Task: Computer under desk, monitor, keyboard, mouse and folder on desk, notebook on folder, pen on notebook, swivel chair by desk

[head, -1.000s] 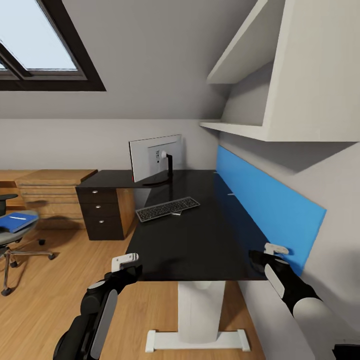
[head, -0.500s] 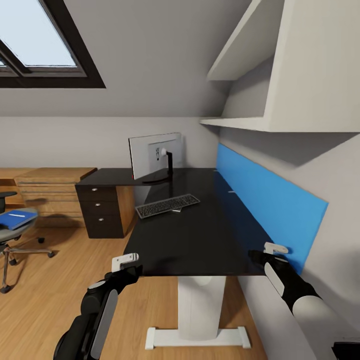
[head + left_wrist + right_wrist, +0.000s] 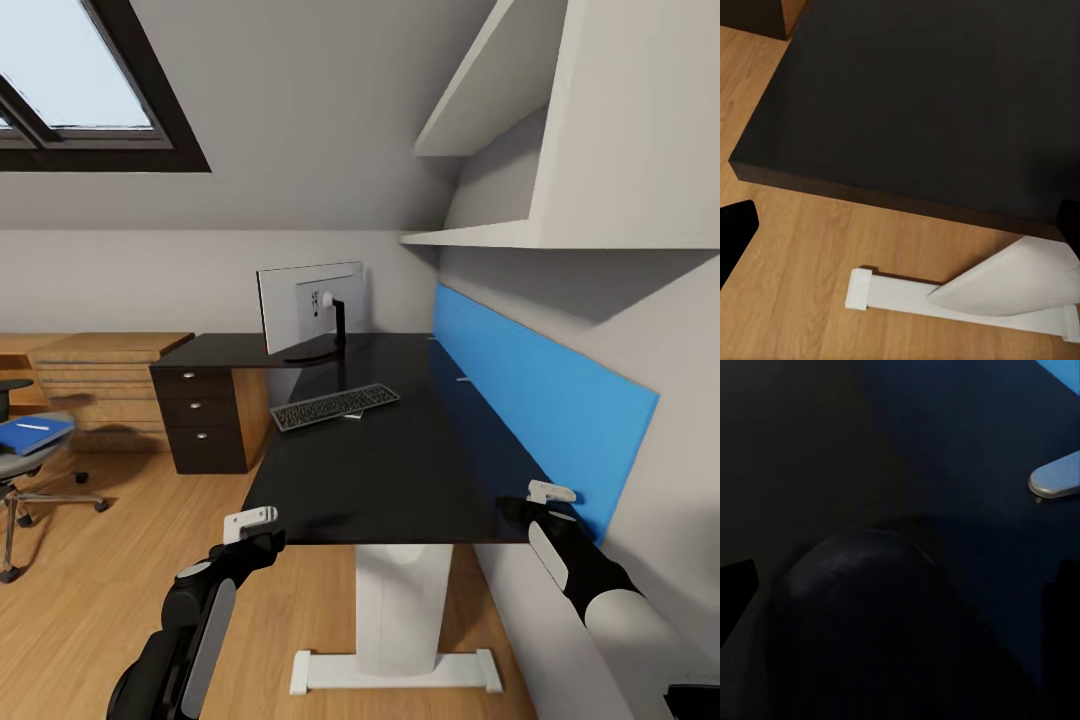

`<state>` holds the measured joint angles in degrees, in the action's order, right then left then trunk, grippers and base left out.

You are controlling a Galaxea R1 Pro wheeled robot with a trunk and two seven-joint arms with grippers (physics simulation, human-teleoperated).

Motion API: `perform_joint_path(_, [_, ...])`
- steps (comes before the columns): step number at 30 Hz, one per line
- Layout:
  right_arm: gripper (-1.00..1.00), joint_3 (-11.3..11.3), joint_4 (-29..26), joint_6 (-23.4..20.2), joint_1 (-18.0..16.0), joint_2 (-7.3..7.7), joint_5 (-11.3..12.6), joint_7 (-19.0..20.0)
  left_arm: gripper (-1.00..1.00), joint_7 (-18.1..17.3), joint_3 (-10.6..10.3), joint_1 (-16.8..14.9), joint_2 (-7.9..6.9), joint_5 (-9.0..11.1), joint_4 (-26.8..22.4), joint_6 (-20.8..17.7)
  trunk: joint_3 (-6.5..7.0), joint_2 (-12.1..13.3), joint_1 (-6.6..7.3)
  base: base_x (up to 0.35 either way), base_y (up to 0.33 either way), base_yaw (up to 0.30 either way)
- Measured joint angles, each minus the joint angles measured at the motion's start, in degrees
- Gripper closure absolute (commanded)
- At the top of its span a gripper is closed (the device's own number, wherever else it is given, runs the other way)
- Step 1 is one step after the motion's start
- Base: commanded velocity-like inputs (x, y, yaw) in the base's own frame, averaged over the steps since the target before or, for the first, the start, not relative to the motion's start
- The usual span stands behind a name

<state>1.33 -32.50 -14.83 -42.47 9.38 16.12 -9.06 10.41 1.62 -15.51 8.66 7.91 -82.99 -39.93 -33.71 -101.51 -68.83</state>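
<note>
Folder (image 3: 30, 436) is observed at far left on the swivel chair (image 3: 22, 466), a pale pen on it, well apart from the desk (image 3: 400, 470). Monitor (image 3: 308, 308) and keyboard (image 3: 334, 406) are seen on the desk. Left gripper (image 3: 250, 522) and right gripper (image 3: 550, 495) hang at the near edge; opening cannot be told, nothing seen held. Fetching the folder is judged pending; a drive toward the chair is required.

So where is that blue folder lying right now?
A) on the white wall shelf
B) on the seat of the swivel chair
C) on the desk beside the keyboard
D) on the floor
B: the folder lies on the swivel chair, far left of the desk.
</note>
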Motion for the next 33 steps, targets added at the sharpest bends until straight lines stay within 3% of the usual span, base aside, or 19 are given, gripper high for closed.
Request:
perform_joint_path(27, [-1.0,0.0,0.0,0.2,0.0,-0.09,0.2,0.1,-1.0,-0.1,0.3,0.0,-0.08,0.1,0.1,0.0,0.0,0.0,0.0,-0.041,0.0,0.0])
perform_joint_path(28, [1.0,0.0,0.0,0.2,0.0,-0.09,0.2,0.1,-1.0,-0.1,0.3,0.0,-0.07,0.1,0.1,0.0,0.0,0.0,0.0,-0.005,0.0,0.0])
perform_joint_path(33, [1.0,0.1,0.0,0.1,0.0,-0.09,0.0,0.1,-1.0,0.0,0.3,0.0,-0.08,0.1,0.1,0.0,0.0,0.0,0.0,-0.001,0.0,0.0])
